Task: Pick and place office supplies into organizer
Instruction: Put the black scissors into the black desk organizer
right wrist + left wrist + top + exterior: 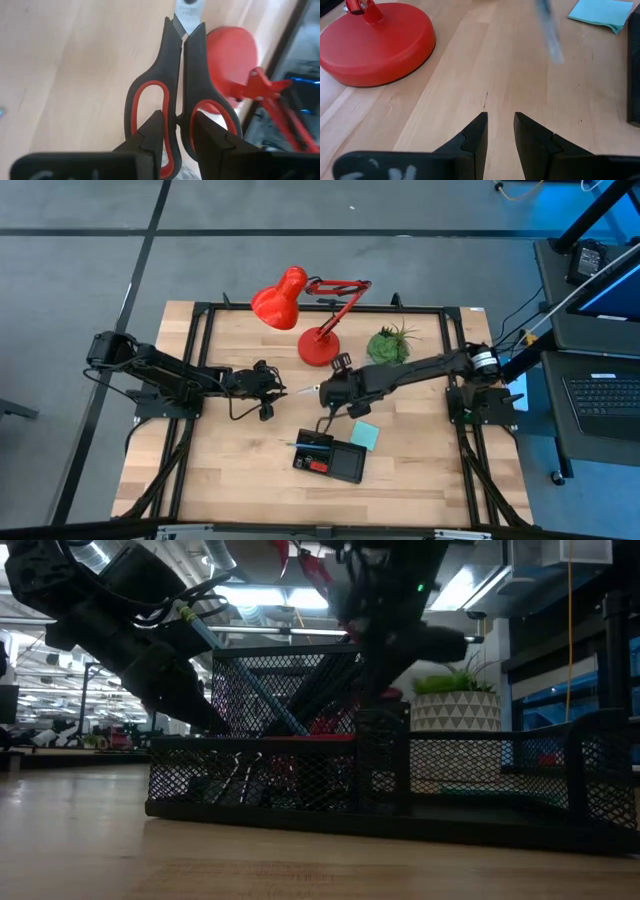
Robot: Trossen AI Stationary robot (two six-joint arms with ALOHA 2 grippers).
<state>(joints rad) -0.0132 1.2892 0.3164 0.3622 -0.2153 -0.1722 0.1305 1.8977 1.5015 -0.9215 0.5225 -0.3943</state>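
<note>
Pale matt wood table (470, 65) under me, glossy red lamp base (375, 42), my scissors (182, 100) matt black-and-red plastic handles, black wire-mesh organizer (300, 765)

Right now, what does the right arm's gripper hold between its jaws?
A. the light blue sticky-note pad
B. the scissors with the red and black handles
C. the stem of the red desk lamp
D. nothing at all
B: the right wrist view shows the right gripper shut on the scissors where the two handle loops meet, while the sticky-note pad lies on the table beside the organizer.
</note>
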